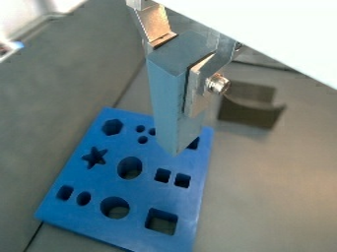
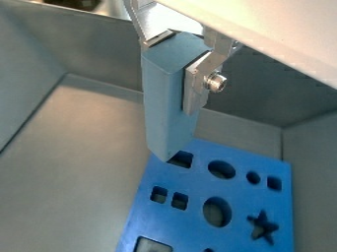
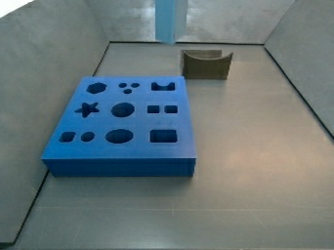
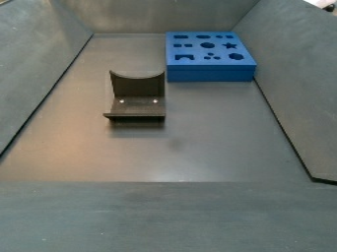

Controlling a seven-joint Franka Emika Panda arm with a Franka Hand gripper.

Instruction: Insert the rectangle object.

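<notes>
My gripper (image 1: 180,59) is shut on the rectangle object (image 1: 178,98), a plain grey-blue block that hangs upright between the silver fingers (image 1: 200,84). Both wrist views show it; in a wrist view (image 2: 165,98) its lower end hovers over the far edge of the blue board (image 2: 198,231). The board (image 1: 79,202) has several shaped holes, among them a square one (image 1: 161,221). In a side view only the block's lower part (image 3: 170,20) shows at the top edge, high above the floor; the gripper itself is out of that frame. The board lies flat in both side views (image 3: 124,146) (image 4: 218,67).
A dark olive notched holder (image 3: 205,64) stands on the floor beyond the board, also seen in a side view (image 4: 136,98) and a wrist view (image 1: 250,103). Grey walls (image 3: 59,39) enclose the floor on all sides.
</notes>
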